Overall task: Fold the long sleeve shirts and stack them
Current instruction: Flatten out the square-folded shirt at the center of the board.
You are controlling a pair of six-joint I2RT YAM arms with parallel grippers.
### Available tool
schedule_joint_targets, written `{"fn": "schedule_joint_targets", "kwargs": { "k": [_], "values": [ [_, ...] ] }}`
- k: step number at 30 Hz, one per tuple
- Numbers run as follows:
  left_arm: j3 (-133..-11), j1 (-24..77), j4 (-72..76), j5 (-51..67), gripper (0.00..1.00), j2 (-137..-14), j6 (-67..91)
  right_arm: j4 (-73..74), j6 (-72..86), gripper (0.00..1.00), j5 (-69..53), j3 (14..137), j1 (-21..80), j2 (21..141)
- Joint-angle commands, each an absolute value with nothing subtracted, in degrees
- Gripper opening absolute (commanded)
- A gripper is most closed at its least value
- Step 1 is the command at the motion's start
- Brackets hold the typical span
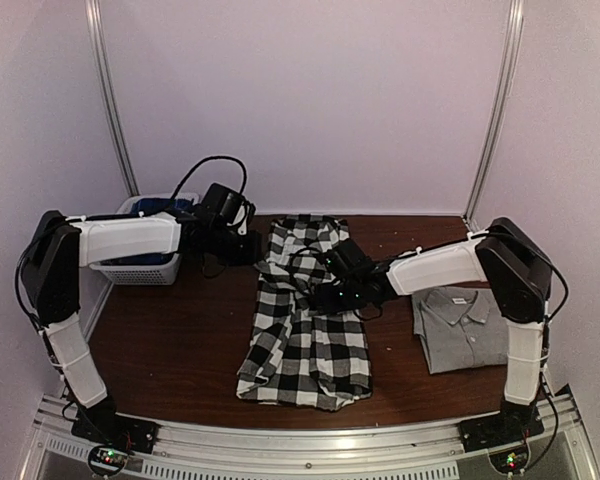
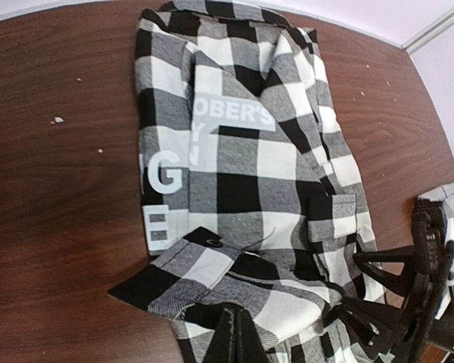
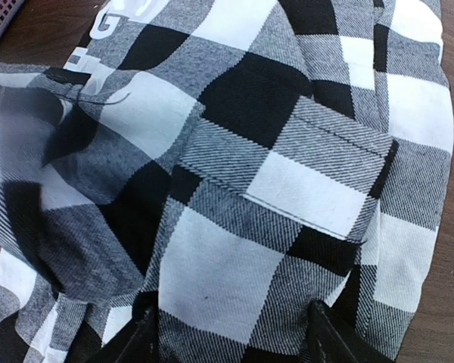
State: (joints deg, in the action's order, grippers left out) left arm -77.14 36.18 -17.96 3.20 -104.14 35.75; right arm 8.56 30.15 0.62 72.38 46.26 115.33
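Note:
The black-and-white check flannel shirt (image 1: 305, 330) lies lengthwise mid-table, with white lettering showing in the left wrist view (image 2: 242, 166). My left gripper (image 1: 252, 247) is at its far left edge. Its fingers are shut together on a fold of the checked cloth by the cuff (image 2: 238, 321). My right gripper (image 1: 320, 292) is down on the middle of the shirt. It stands open with cloth spanning between its two fingers (image 3: 234, 344), just below the cuff of a folded-in sleeve. The grey collared shirt (image 1: 467, 325) lies folded at the right, apart from both grippers.
A white basket (image 1: 140, 262) with blue cloth inside stands at the back left under the left arm. The brown table (image 1: 170, 340) shows bare wood left of the flannel shirt. The right arm (image 2: 424, 265) crosses the lower right of the left wrist view.

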Motion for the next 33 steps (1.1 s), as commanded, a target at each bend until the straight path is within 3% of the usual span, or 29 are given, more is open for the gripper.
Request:
{"fn": "schedule_joint_targets", "kwargs": {
  "k": [1, 8, 12, 20, 33],
  "values": [
    [-76.33, 34.08, -16.67, 1.1, 0.0, -102.78, 35.46, 11.36, 30.06, 0.59, 3.15, 74.37, 46.58, 116.2],
    [-76.75, 32.03, -16.99, 1.18, 0.0, -101.86, 35.16, 13.39, 29.81, 0.16, 5.25, 75.72, 46.12, 114.41],
    [-79.13, 29.13, -17.71, 1.65, 0.0, -101.43, 34.28, 14.82, 29.17, 0.04, 6.58, 76.62, 44.39, 111.95],
    [-89.36, 20.64, -20.3, 1.97, 0.0, -102.45, 30.84, 16.0, 26.52, 0.0, 8.61, 76.67, 35.26, 104.0],
    [-115.78, 8.01, -28.58, -0.03, 0.0, -110.67, 22.66, 18.34, 20.74, 0.0, 9.01, 85.14, 10.58, 97.88]
  ]
}}
